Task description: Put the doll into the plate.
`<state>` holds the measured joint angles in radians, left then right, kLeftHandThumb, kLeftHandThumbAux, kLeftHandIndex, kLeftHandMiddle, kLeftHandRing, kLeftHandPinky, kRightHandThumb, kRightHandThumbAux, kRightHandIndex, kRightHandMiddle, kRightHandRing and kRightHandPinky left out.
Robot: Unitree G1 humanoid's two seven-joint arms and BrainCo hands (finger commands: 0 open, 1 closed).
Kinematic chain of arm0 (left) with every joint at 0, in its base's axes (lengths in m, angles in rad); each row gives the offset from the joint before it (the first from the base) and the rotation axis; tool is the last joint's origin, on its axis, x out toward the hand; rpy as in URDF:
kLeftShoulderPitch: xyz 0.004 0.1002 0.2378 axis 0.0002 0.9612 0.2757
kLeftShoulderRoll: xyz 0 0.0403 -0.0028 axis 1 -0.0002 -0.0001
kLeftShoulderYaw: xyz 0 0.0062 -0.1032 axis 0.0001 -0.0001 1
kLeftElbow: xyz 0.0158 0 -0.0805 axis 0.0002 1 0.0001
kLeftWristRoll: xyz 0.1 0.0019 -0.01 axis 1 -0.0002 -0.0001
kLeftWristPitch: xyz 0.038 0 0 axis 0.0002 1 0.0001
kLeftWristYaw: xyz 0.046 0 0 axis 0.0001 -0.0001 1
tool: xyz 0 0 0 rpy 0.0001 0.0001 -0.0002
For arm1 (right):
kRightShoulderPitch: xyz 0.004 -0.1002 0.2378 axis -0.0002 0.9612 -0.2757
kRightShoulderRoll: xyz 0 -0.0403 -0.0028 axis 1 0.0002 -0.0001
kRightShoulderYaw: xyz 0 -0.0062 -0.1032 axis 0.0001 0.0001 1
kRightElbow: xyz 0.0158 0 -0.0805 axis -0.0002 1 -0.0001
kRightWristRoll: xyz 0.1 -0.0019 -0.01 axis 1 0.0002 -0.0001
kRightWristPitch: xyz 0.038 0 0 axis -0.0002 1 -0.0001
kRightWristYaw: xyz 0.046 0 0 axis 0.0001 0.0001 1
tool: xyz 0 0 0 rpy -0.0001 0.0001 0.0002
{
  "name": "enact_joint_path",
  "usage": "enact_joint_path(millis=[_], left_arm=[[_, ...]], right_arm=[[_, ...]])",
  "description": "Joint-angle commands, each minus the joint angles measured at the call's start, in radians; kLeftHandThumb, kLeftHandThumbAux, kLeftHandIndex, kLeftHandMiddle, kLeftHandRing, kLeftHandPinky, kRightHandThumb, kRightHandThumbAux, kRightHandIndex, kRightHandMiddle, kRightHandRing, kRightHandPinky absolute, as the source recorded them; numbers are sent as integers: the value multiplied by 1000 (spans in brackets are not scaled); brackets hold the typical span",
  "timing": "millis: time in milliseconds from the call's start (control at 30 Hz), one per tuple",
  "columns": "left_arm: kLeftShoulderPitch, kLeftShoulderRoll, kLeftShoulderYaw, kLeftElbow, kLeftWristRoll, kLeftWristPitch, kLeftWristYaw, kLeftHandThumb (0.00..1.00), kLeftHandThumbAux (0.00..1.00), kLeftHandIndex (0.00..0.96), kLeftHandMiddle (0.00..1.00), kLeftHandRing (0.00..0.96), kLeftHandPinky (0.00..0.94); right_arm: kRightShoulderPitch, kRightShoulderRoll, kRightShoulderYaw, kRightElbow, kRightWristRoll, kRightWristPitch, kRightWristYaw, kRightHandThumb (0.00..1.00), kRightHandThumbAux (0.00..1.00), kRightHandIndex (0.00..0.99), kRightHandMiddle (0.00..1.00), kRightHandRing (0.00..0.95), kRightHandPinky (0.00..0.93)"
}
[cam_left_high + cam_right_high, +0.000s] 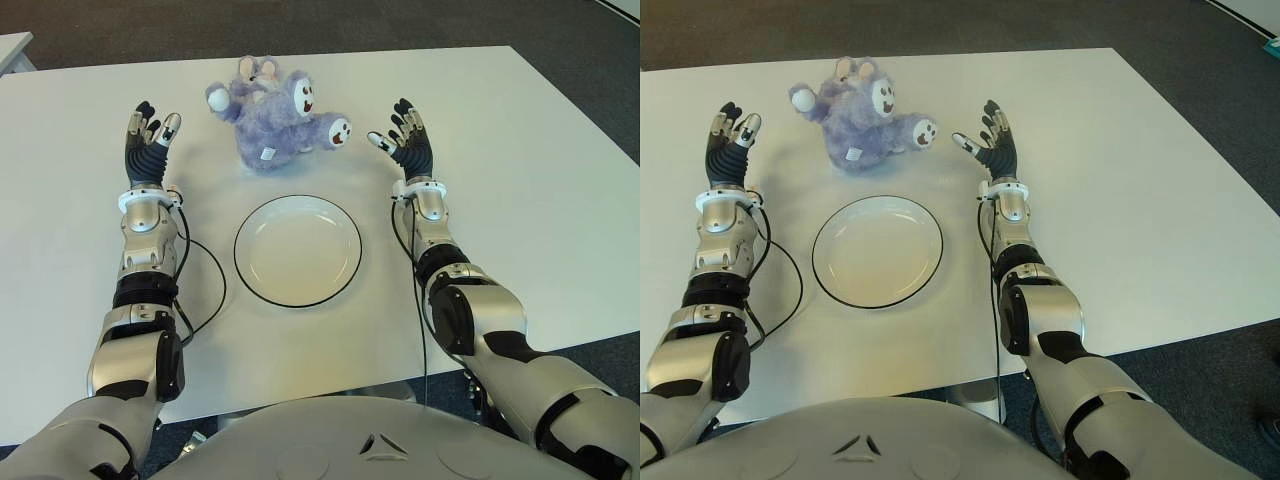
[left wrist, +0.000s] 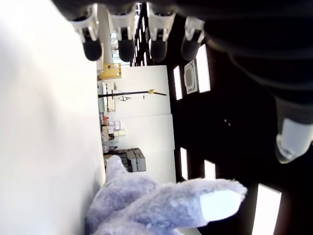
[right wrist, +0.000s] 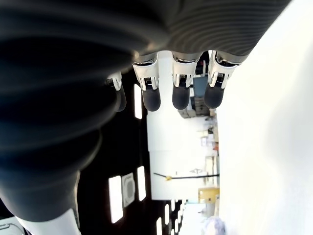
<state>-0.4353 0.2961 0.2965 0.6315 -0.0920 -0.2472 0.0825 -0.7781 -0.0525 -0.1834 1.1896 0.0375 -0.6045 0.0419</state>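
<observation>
A fuzzy purple doll (image 1: 270, 115) with white paws lies on the white table (image 1: 520, 180), just beyond an empty white plate (image 1: 298, 250) with a dark rim. My left hand (image 1: 148, 140) is held out to the left of the doll, fingers spread, holding nothing. To the doll's right my right hand (image 1: 405, 138) is likewise open, its fingertips a short way from the doll's paw. The left wrist view shows the doll's paw (image 2: 215, 200) close by, apart from the straight fingers (image 2: 122, 34). In the right wrist view the fingers (image 3: 181, 88) are straight and empty.
The table's far edge runs just behind the doll, with dark carpet (image 1: 400, 25) beyond. Black cables (image 1: 205, 280) trail from both wrists across the table on either side of the plate.
</observation>
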Motion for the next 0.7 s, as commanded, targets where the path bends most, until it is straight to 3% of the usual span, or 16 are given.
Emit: enact_joint_path(millis=[33,267,700], left_arm=[[-24,17,-6,19,13,25,3,106,443,0,9,13,0],[-54,37,-10,37,24,36,5,152,396,0,4,4,0],[-73,67,-27,26,59,42,-6,146,393,0,5,8,0]], right_arm=[[79,24,-8,43,9,-3,1,34,793,54,57,49,64],[77,26,-11,44,12,-2,2,40,796,58,58,49,63],[77,27,-15,43,14,-7,5,53,795,58,58,50,64]])
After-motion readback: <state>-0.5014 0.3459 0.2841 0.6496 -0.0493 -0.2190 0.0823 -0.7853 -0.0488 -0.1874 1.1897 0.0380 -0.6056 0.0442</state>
